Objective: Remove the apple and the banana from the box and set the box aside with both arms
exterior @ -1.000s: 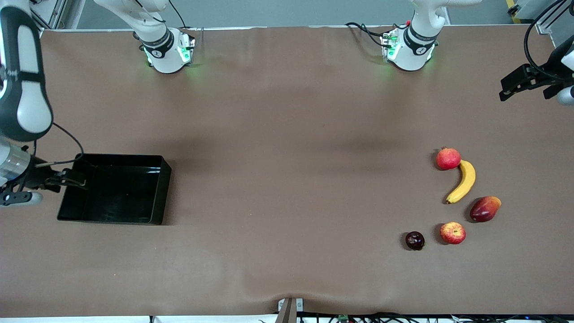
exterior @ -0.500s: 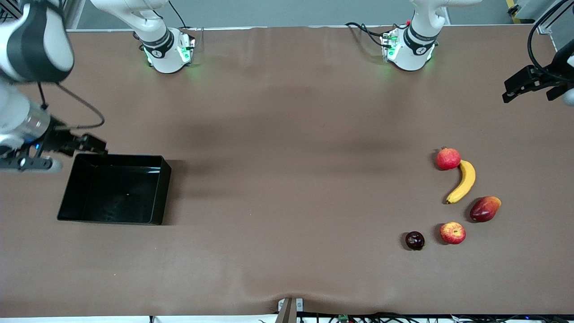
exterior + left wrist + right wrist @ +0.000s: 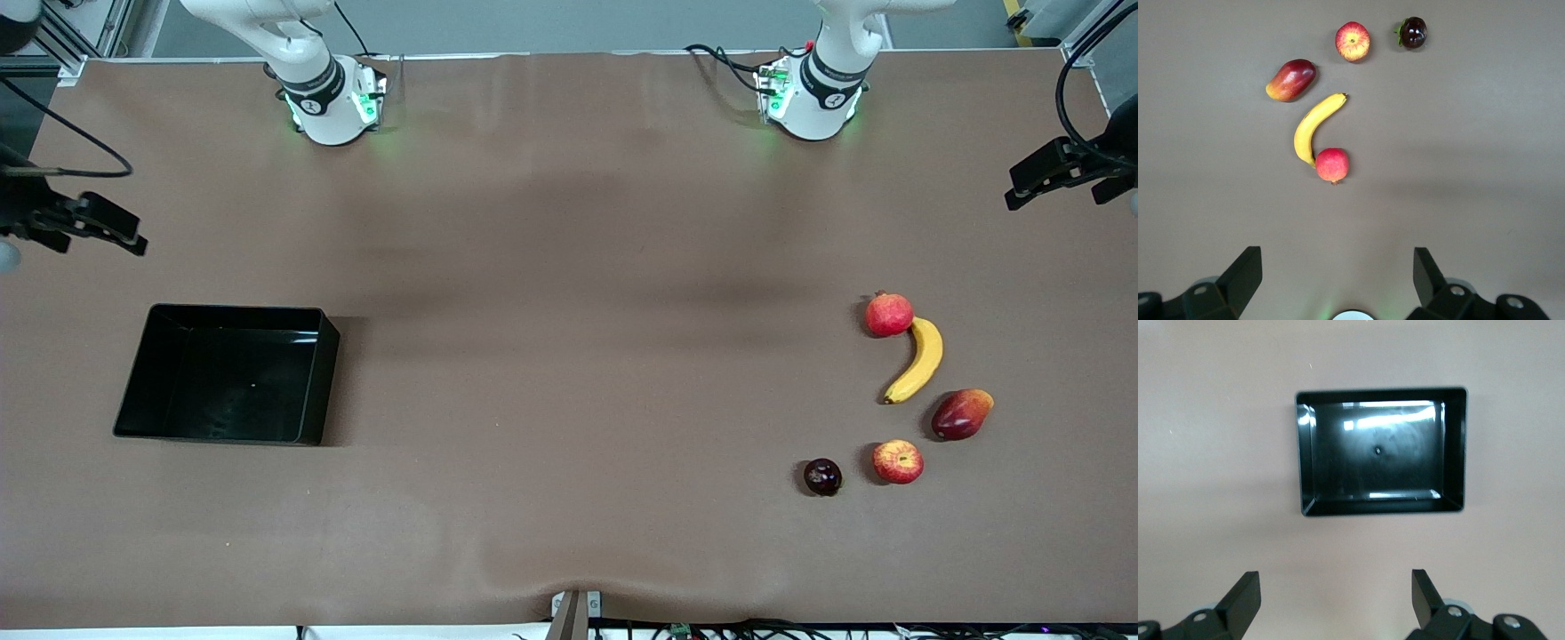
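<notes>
- Front view: the right gripper [image 3: 102, 229] hangs in the air over bare tabletop [image 3: 569, 267] at the right arm's end, above and apart from the box; the right wrist view shows its fingers [image 3: 1241, 600] spread wide with nothing between them
- The black box [image 3: 227, 373] sits flat on the tabletop toward the right arm's end, nearer the front camera than that gripper, open side up and holding nothing; in the right wrist view the box [image 3: 1381, 450] shows a glossy floor with light glare
- Toward the left arm's end, the fruits lie in a loose cluster: a dark purple fruit [image 3: 822, 476] just beside the apple [image 3: 898, 461], both nearest the front camera
- A pomegranate [image 3: 889, 314] touches one tip of the banana [image 3: 917, 359], farther from the camera; a red mango [image 3: 961, 413] lies near the banana's other tip, toward the table's end
- The left gripper [image 3: 1036, 178] hovers over the edge of the tabletop at the left arm's end, well apart from the fruit; in the left wrist view its fingers [image 3: 1238, 280] stand wide apart, gripping nothing
</notes>
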Motion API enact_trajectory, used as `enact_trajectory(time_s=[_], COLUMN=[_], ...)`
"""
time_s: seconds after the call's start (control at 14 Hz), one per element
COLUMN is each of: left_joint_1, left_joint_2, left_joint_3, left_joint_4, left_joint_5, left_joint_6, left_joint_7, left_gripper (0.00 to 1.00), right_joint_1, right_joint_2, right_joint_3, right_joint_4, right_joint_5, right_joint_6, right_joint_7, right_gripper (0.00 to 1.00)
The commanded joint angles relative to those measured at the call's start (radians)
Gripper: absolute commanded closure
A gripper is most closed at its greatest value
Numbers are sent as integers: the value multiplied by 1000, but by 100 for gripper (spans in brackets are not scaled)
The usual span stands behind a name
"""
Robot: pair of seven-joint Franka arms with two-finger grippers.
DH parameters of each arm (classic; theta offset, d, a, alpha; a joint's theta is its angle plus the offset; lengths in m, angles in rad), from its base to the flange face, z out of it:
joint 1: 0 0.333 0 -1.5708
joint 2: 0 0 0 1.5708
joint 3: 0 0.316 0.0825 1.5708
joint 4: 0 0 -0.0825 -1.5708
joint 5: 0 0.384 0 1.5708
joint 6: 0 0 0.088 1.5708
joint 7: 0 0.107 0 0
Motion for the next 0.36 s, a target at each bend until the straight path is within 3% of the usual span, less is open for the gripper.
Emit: enact_trajectory(time_s=[0.0,0.29], left_joint_1=[-2,-5], left_joint_2=[6,6], left_joint_3=[3,2], left_joint_4=[20,20], left_joint_5=[-21,-20], left_joint_6=[-5,-5], left_joint_7=[-4,1], left_gripper=[0,0], right_joint_1=[-72,-72], right_joint_2=[-14,-40], right_joint_3=[93,95], right_joint_4=[36,30], right_joint_5=[-6,-8], right_joint_6=[-78,-69], right_joint_7=[-1,2], right_gripper=[0,0])
